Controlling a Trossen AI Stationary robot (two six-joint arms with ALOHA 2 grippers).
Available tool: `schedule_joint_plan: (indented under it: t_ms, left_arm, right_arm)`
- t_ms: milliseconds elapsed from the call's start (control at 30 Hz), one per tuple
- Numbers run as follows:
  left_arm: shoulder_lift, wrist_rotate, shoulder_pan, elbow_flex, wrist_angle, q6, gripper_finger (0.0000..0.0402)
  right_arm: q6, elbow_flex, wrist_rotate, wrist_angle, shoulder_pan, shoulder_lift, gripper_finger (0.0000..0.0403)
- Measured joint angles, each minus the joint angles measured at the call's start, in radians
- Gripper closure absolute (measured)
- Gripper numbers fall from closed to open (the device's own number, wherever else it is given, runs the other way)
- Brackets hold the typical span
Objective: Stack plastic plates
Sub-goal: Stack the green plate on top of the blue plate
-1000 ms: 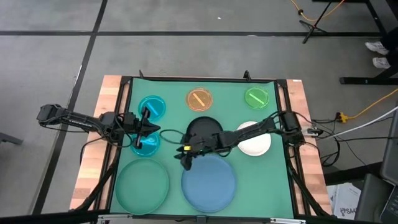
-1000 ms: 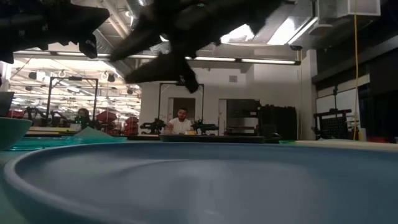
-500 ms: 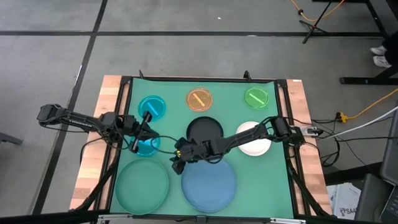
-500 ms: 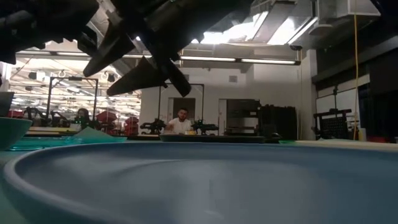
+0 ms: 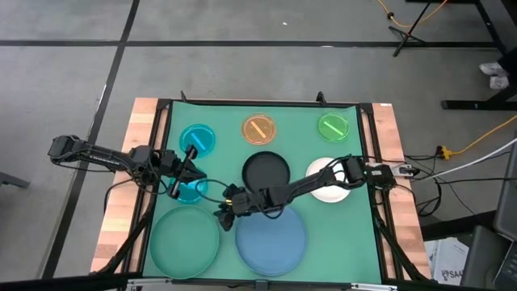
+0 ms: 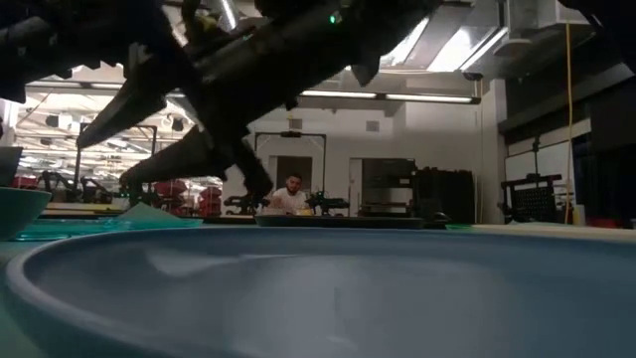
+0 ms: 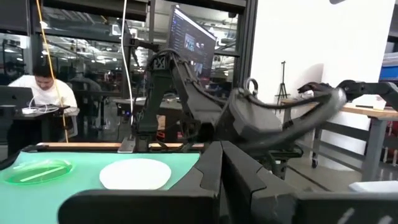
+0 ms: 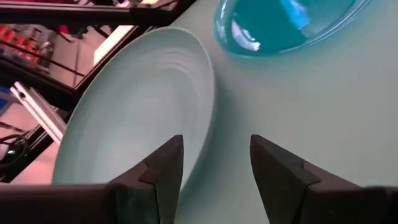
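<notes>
Eight plates lie flat on the green mat. There are two cyan plates, an orange one, a light green one, a black one and a white one. A large dark green one and a large blue one lie nearest. My right gripper is open and empty, its fingers pointing down-left above the dark green plate's right rim. My left gripper is shut and empty, above the nearer cyan plate.
The wooden table edge and a black frame border the mat. A strip of bare mat runs between the two large plates. My right arm reaches across over the black plate's near rim. A person sits in the room beyond.
My right gripper has moved from the black plate's near rim toward the table's left and near edges. It has come down lower toward the dark green plate's right rim and stayed open. No plate has moved.
</notes>
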Motion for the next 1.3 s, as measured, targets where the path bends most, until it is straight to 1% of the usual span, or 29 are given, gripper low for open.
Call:
schedule_joint_plan:
  t_ms: [200,300,433,567,633,667,767,800,900,1000,1100,1300]
  left_arm:
    - [0.000,-0.010,0.001,0.000,0.000,0.002,0.0398]
    - [0.000,-0.028,0.001,0.000,0.000,0.002,0.0398]
    - [0.000,-0.028,0.001,0.000,0.000,0.003,0.0398]
    - [0.000,-0.028,0.001,0.000,0.000,0.003,0.0398]
    - [0.000,-0.028,0.001,0.000,0.000,0.003,0.0398]
    - [0.000,-0.028,0.001,0.000,0.000,0.003,0.0398]
    - [0.000,-0.027,0.001,0.000,0.000,0.003,0.0398]
    - [0.000,-0.026,0.001,0.000,-0.001,0.003,0.0398]
    - [0.000,-0.026,0.001,0.000,-0.004,0.003,0.0398]
    - [0.000,-0.026,0.001,0.000,-0.005,0.003,0.0398]
    - [0.000,-0.026,0.001,0.000,-0.007,0.003,0.0398]
    - [0.000,-0.026,0.001,0.000,-0.011,0.002,0.0398]
  right_arm:
    - [0.013,0.000,-0.007,0.068,0.005,0.038,0.0227]
    - [0.013,0.000,-0.002,0.155,0.012,0.064,0.0227]
    - [0.022,0.011,-0.001,0.167,0.013,0.090,0.0227]
    - [0.013,0.093,-0.009,0.164,0.020,0.141,0.0227]
    - [0.007,0.164,-0.038,0.097,0.025,0.176,0.0227]
    - [-0.003,0.200,-0.043,0.030,0.024,0.191,0.0227]
    - [-0.025,0.287,-0.019,-0.152,0.024,0.217,0.0227]
    - [-0.037,0.308,-0.012,-0.188,0.024,0.220,0.0227]
    - [-0.065,0.336,0.013,-0.239,0.024,0.222,0.0227]
    - [-0.076,0.345,0.016,-0.251,0.024,0.222,0.0230]
    - [-0.093,0.345,0.009,-0.255,0.024,0.222,0.0254]
    - [-0.097,0.345,0.013,-0.255,0.024,0.222,0.0345]
